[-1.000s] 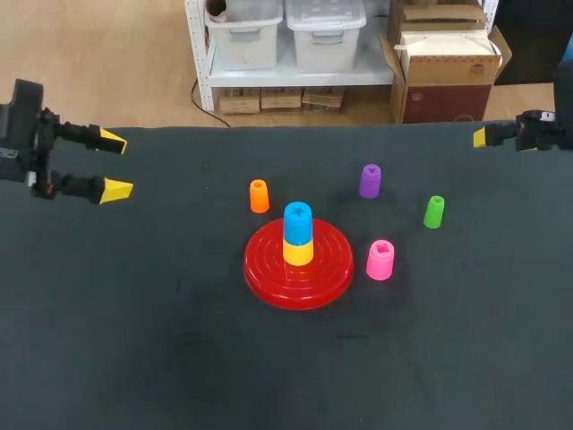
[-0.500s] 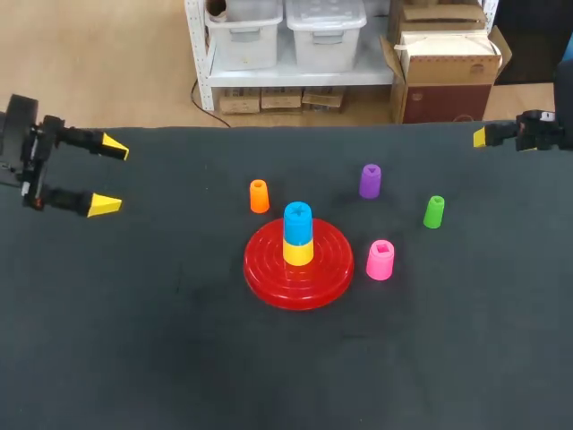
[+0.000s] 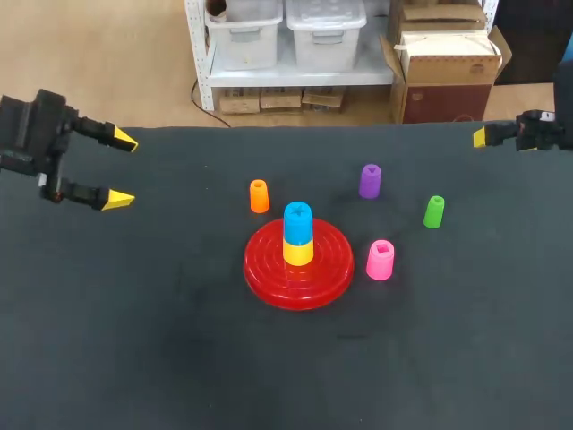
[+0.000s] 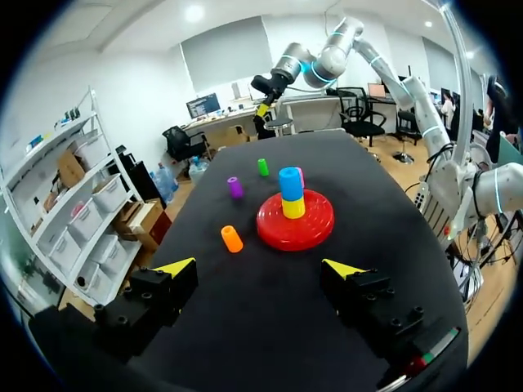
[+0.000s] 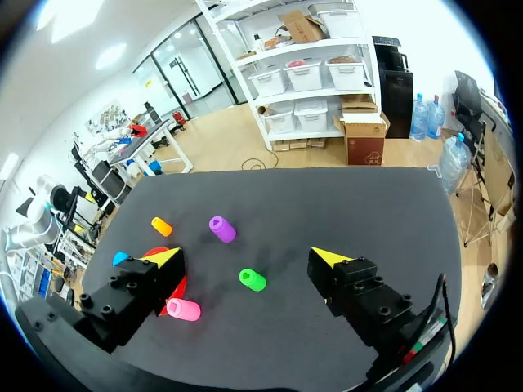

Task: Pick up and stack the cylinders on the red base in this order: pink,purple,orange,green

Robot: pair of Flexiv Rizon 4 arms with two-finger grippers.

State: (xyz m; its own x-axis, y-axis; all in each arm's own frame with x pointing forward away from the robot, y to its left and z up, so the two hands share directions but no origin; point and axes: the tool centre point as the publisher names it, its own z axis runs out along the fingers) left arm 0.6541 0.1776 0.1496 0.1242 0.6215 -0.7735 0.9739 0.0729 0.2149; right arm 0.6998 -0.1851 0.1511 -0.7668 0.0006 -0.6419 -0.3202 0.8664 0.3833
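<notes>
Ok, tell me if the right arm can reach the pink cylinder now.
Probably yes: the pink cylinder stands free beside the red base, the right pincer is open, and only the green cylinder sits nearby.

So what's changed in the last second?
The left claw edged slightly toward the base, holding nothing. The right claw, the cylinders and the base stayed put.

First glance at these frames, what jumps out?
The red base at the centre, carrying a blue cylinder on a yellow cylinder. Scattered around it: pink cylinder, purple cylinder, orange cylinder, green cylinder. The left gripper and right gripper hang at the far sides, jaws open and empty.
</notes>
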